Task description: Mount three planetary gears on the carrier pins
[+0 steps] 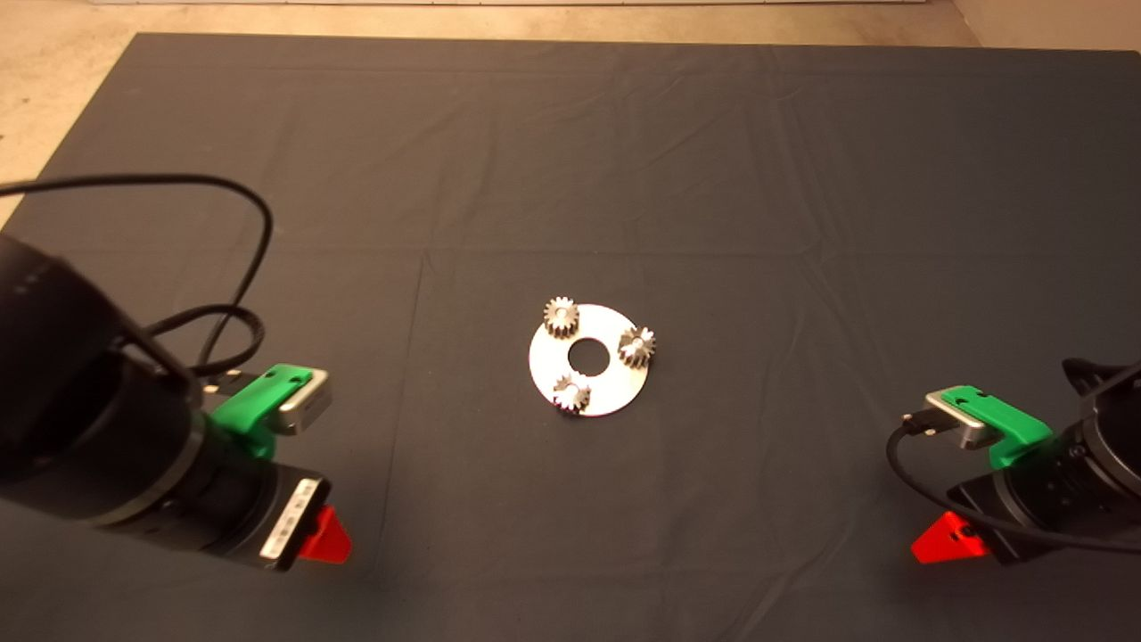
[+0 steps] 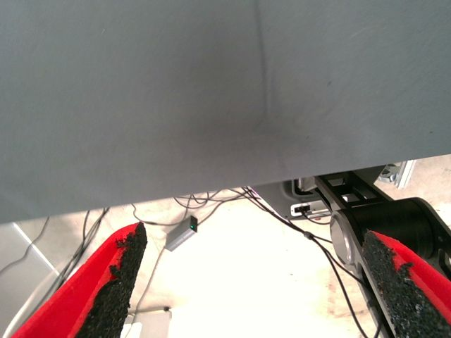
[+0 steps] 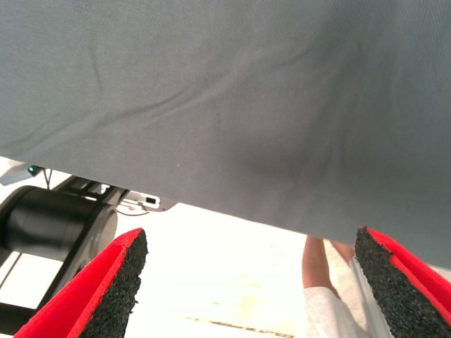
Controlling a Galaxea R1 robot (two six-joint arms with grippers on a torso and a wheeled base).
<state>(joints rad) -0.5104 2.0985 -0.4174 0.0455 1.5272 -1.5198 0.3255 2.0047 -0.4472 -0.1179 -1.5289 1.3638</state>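
The counter's dark mat (image 1: 713, 178) fills most of what I see from the head camera, creased but bare apart from the workpiece at its middle. My two arms sit low at either side, which I read as waiting positions well apart from the work: the left hand (image 1: 325, 535) at the lower left, the right hand (image 1: 949, 539) at the lower right. Both wrist cameras show the fingers spread wide with nothing between the pads, looking past the mat's edge at floor and cables (image 2: 211, 201); a person's arm (image 3: 317, 271) shows in the right wrist view beyond the mat.

The carrier disc (image 1: 615, 383) lies flat at the centre, and all three planetary gears (image 1: 562, 316) appear seated on the carrier pins, spaced evenly around the large centre hole. The gear nearest me (image 1: 570, 392) looks a little less square than the other two, though I cannot be sure it is tilted. I judge the task essentially complete. Nothing lies between either hand and the disc.
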